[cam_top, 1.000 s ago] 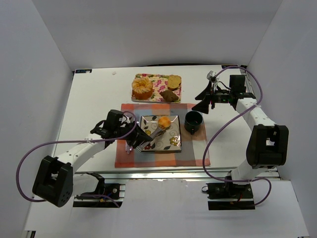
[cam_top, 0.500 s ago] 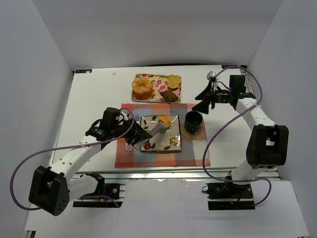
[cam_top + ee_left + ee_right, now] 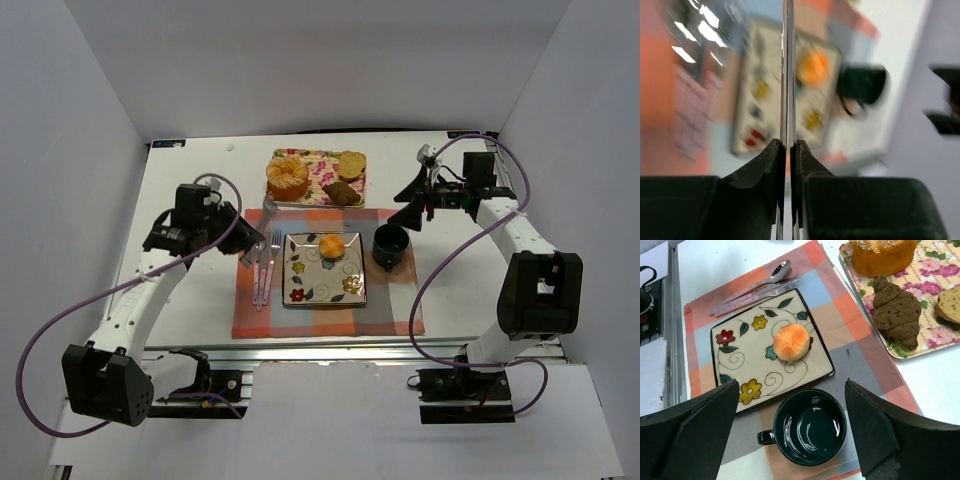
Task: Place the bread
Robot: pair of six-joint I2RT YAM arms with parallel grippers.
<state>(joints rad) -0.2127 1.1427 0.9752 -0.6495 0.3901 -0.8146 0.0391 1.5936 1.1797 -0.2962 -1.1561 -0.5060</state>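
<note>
One small round bread [image 3: 791, 342] is seen resting on the flowered plate [image 3: 740, 385], near its far edge, so the placing looks done. The left gripper [image 3: 788, 150] is held up by the cutlery with its jaws closed on metal tongs. The right gripper [image 3: 790, 440] is kept above the dark cup [image 3: 810, 425], jaws wide apart.

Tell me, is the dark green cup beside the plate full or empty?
Empty. The right wrist view looks straight into the dark green cup: only its glossy inside shows, nothing in it. It stands upright on the checked placemat.
</note>
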